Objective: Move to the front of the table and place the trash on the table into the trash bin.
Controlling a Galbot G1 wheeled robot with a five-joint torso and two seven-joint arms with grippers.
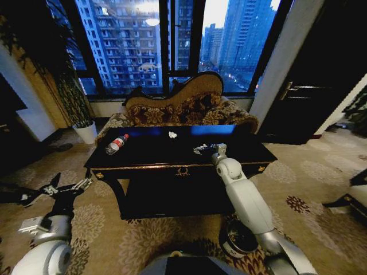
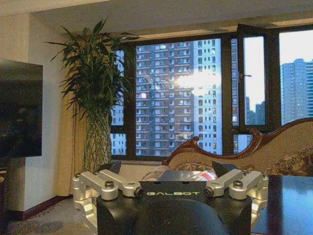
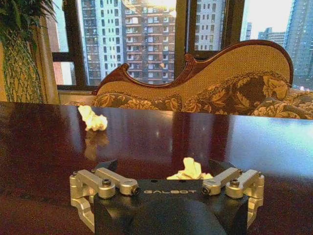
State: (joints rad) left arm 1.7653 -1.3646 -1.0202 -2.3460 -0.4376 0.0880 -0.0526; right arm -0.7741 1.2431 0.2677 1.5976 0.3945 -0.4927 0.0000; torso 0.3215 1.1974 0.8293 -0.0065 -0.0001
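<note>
Parked low at the robot's left side, off the tabletop: left gripper (image 1: 67, 191), jaws spread wide, holding nothing. Nearer the middle, down on the carpet beside the right arm: trash bin (image 1: 241, 238). Stretched out over the glossy black tabletop (image 1: 155, 153): right gripper (image 3: 166, 182), jaws wide open around a crumpled scrap (image 3: 190, 169), possibly not yet touching it. Farther back, a second white scrap (image 3: 92, 119) lying alone. Off toward the left end, plastic bottle (image 1: 116, 144) on its side. Beyond, the patterned sofa (image 1: 183, 109).
</note>
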